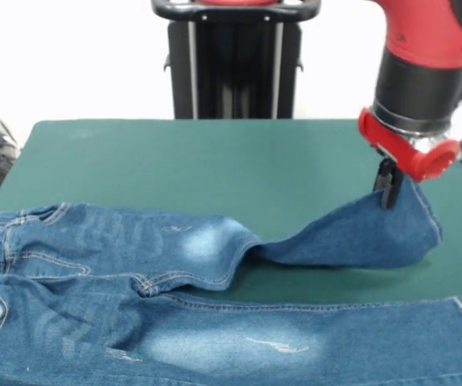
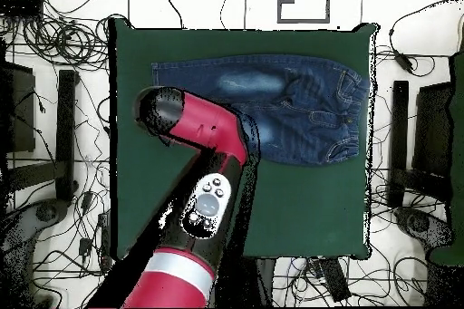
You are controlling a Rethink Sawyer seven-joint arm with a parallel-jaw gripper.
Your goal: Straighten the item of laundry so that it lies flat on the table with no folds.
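The blue denim jeans (image 1: 134, 273) lie on the green table (image 1: 199, 161), waistband at the left in the front view. One leg lies straight along the near edge. The other leg is twisted at the knee, and its hem end (image 1: 392, 229) is raised off the table at the right. My gripper (image 1: 388, 186) is shut on the top of that raised leg end. In the overhead view the jeans (image 2: 308, 106) lie near the table's (image 2: 308, 206) far edge. There my red arm (image 2: 195, 129) hides the gripper and the held leg end.
The robot's black pedestal (image 1: 235, 56) stands behind the table's far edge. Cables (image 2: 54, 43) and black stands (image 2: 65, 133) surround the table on the floor. Bare green cloth (image 2: 299, 197) lies between the jeans and the robot's side.
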